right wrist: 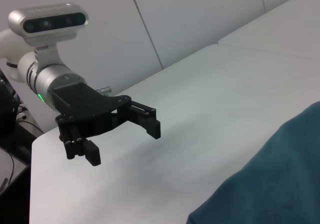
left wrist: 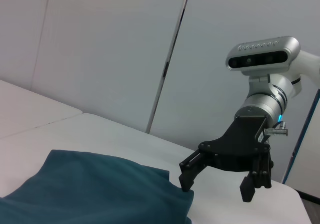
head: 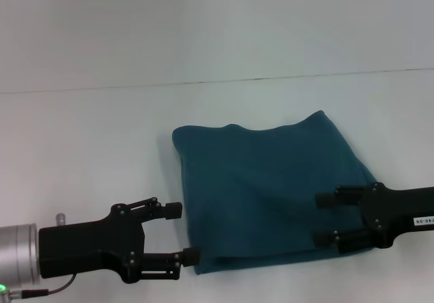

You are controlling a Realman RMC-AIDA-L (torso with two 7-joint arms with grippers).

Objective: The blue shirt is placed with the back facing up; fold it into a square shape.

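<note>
The blue shirt (head: pixel 264 194) lies folded into a rough square in the middle of the white table (head: pixel 88 147). Its plain teal cloth faces up, and no lettering shows. My left gripper (head: pixel 183 234) is open just off the shirt's near left corner, one fingertip close to the cloth's edge. My right gripper (head: pixel 320 219) is open, its fingers reaching in over the shirt's near right part. The left wrist view shows the right gripper (left wrist: pixel 216 189) open at the edge of the shirt (left wrist: pixel 90 191). The right wrist view shows the left gripper (right wrist: pixel 125 143) open, apart from the shirt (right wrist: pixel 270 184).
A thin seam (head: pixel 217 81) crosses the table behind the shirt. White wall panels (left wrist: pixel 115 48) stand beyond the table. Dark cables and gear (right wrist: pixel 12 119) sit off the table's end behind the left arm.
</note>
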